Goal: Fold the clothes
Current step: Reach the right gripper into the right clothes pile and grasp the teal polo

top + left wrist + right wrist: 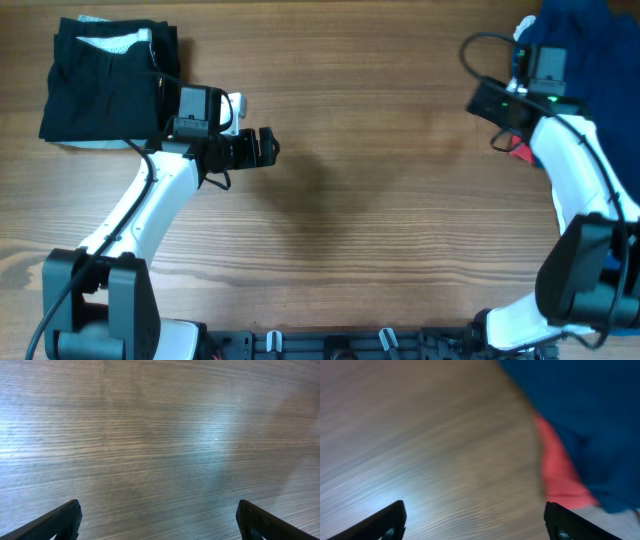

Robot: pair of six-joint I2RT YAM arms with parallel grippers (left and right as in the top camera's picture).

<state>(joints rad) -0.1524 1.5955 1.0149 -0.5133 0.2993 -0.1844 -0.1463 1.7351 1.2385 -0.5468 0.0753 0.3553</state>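
Observation:
A dark-blue shirt [585, 45] lies crumpled at the table's far right corner, with a red piece [519, 151] showing under its edge. In the right wrist view the blue shirt [580, 415] fills the upper right and the red cloth [560, 472] lies below it. My right gripper [476, 522] is open and empty over bare wood just left of the pile. A folded black garment [105, 80] with white cloth under it lies at the far left. My left gripper [262, 148] is open and empty over bare wood [160, 450], to the right of the black stack.
The wooden table [370, 180] spans the whole view. A black cable [478, 45] loops above the right arm. The arm bases and a rail sit along the front edge.

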